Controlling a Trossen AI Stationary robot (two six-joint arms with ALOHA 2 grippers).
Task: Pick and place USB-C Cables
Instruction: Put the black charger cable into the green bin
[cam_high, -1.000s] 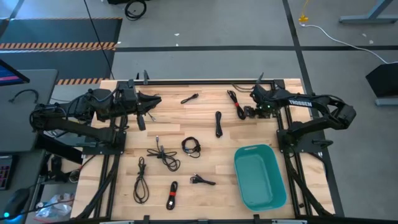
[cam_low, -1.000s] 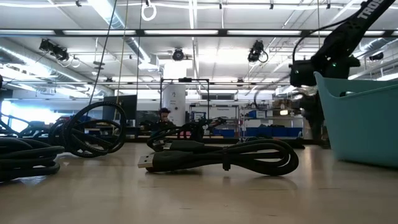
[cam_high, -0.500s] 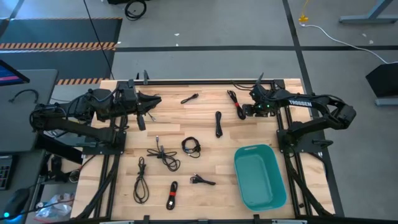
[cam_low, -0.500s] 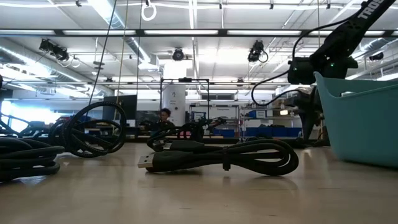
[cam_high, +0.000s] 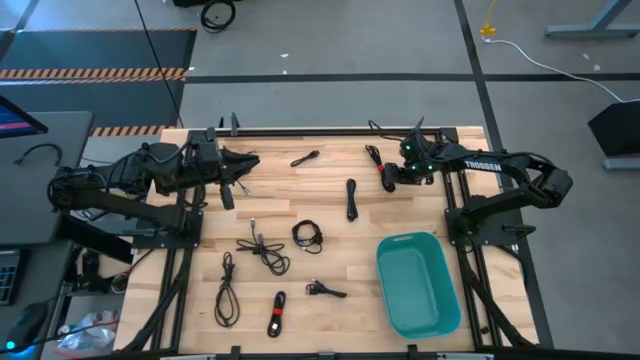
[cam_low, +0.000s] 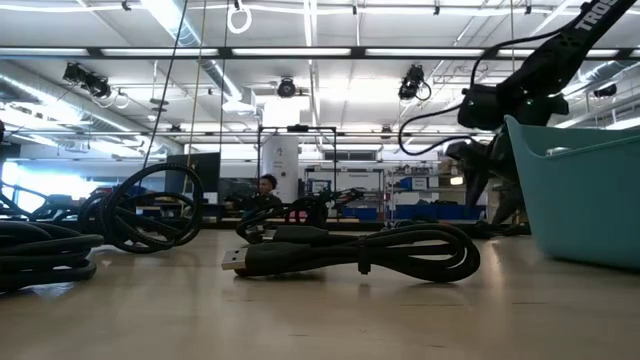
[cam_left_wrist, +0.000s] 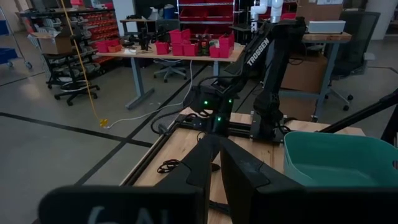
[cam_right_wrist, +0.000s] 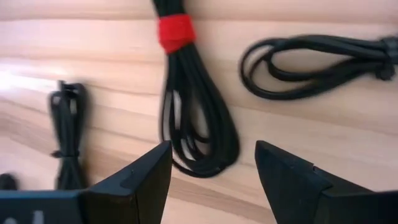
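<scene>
The right claw (cam_right_wrist: 212, 149) hangs over the worktop (cam_high: 400, 215) with its fingers spread wide and nothing between them. A red-banded USB-C cable (cam_right_wrist: 186, 93) lies on the wood beyond it, among other black cables (cam_high: 262, 250). The left claw (cam_left_wrist: 217, 142) waits at the worktop's far left, fingertips together, empty.

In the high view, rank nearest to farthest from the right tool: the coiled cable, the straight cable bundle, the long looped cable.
1. straight cable bundle, beside the right tool
2. coiled cable, table middle
3. long looped cable, left side
</scene>
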